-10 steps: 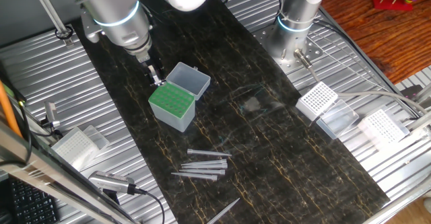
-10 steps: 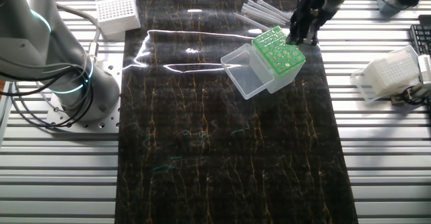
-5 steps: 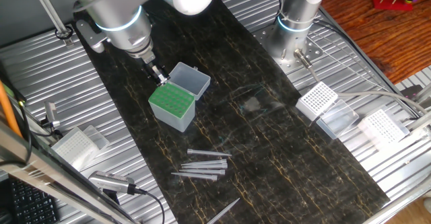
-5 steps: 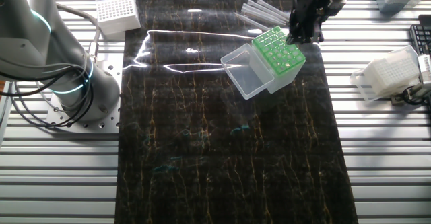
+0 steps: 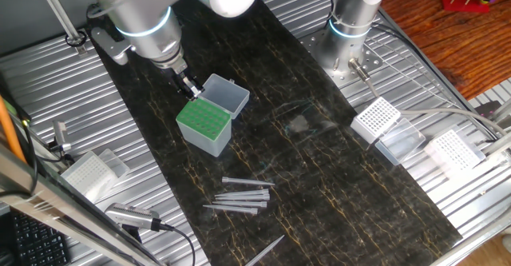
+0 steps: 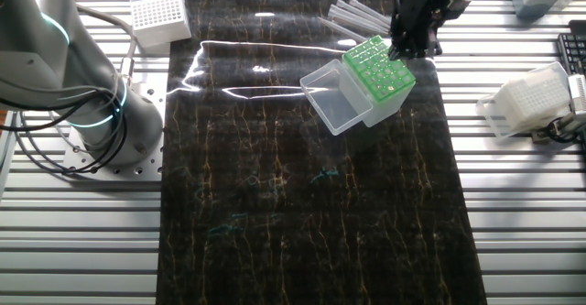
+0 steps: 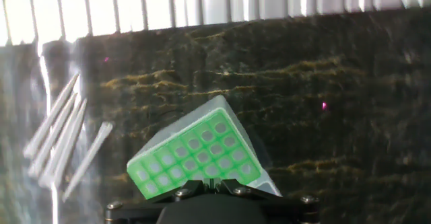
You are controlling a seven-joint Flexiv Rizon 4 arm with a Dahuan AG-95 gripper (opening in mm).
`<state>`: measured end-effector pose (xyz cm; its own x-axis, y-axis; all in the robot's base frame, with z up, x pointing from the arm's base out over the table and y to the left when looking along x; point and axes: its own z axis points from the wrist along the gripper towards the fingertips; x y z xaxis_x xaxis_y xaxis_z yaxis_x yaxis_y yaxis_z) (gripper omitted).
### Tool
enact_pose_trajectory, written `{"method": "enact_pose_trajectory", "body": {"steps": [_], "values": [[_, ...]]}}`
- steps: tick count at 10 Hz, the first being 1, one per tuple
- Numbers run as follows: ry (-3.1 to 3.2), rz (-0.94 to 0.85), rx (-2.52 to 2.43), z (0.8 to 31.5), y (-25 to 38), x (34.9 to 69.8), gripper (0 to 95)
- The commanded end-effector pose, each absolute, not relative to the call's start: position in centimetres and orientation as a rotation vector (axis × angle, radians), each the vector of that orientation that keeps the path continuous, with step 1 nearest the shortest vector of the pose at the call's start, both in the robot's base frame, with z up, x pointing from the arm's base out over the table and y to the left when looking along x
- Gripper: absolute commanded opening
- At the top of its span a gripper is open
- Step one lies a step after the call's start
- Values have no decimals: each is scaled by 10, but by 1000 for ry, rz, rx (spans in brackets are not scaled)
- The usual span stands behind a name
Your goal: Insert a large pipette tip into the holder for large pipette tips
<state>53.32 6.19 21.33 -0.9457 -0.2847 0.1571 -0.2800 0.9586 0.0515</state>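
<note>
The holder for large pipette tips (image 5: 203,123) is a pale box with a green grid top, and its clear lid (image 5: 226,93) is swung open behind it. It also shows in the other fixed view (image 6: 379,68) and low in the hand view (image 7: 194,156). My gripper (image 5: 190,91) hangs over the holder's back left edge (image 6: 400,50), jaws nearly closed on a thin whitish large pipette tip that points down at the grid. In the hand view the gripper (image 7: 210,185) sits just above the green holes. Several loose large pipette tips (image 5: 239,195) lie on the dark mat (image 7: 56,140).
White grid-topped racks stand at the right (image 5: 375,119) (image 5: 452,151) and at the left (image 5: 87,172). A second arm's base (image 5: 348,28) is bolted at the back. A small camera (image 5: 132,216) lies at the front left. One more tip (image 5: 266,250) lies near the front edge.
The gripper has turned a little, carrying the tip with it. The holder and the loose tips have not moved.
</note>
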Motion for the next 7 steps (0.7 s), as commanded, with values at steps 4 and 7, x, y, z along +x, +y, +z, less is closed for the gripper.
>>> {"method": "enact_pose_trajectory", "body": {"steps": [4, 7], "values": [[-2942, -4, 77, 235, 140, 554, 0], [-2967, -23, -10, 232, 169, 578, 0]]}}
